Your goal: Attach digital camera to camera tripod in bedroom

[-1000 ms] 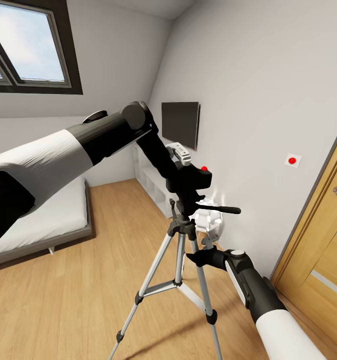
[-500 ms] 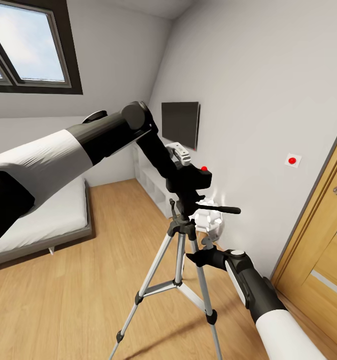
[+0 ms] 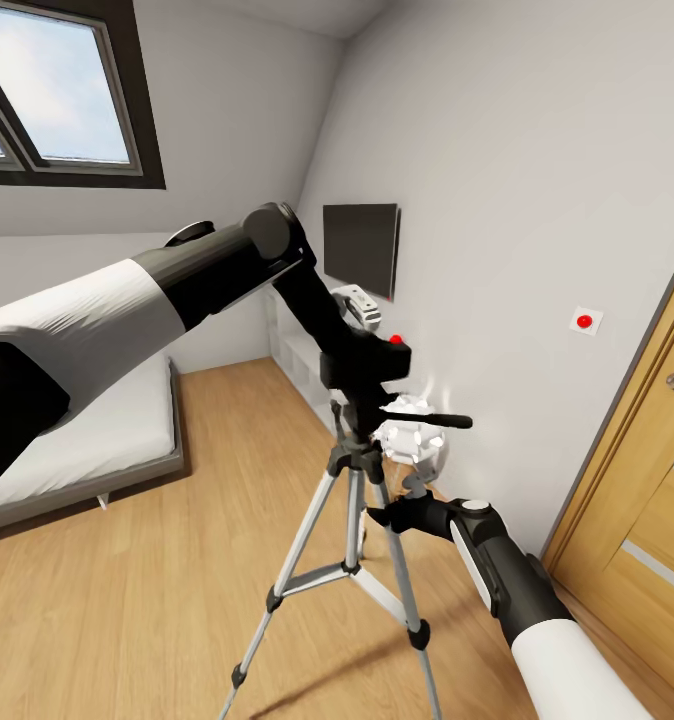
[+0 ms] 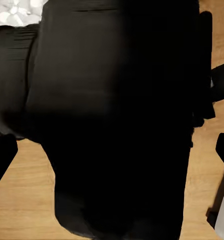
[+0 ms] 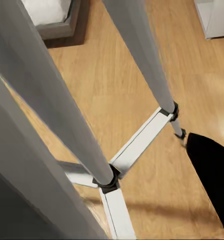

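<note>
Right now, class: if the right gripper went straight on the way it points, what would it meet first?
Probably the camera tripod. The right gripper points at its upper legs, and its wrist view shows silver legs looming close ahead. Depth is unclear; it might slip between them.

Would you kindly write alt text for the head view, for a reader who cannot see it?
The robot's left gripper is open around a black digital camera with a red button on top of a silver-legged camera tripod, while the right gripper reaches to a leg. Around them: wood floor, grey bed, skylight, wall TV, wooden door.
</note>
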{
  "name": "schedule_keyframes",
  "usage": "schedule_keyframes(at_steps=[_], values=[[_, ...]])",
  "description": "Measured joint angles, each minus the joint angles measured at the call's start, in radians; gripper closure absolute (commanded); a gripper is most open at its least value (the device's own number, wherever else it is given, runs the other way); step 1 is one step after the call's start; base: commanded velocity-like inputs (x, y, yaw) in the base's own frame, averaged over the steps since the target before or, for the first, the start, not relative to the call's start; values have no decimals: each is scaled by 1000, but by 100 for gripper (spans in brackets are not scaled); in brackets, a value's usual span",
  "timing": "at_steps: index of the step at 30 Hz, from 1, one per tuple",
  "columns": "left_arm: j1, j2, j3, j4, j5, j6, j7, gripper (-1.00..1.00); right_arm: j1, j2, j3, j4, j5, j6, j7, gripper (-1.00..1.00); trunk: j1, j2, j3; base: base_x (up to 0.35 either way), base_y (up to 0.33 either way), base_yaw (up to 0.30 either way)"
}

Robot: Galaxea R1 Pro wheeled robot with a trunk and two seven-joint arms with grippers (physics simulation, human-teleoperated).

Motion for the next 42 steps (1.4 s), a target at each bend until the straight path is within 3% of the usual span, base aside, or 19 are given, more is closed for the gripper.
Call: schedule_keyframes(at_steps=[36,42], values=[[0,11,3,1,2,-3,0,-100,0,0,0,-1,3,-2,-1,-100,0,0,0,0,0,0],[0,10,26,1,3,-4,2,-100,0,0,-1,-1,4,-2,-1,-100,0,0,0,-162,0,0]])
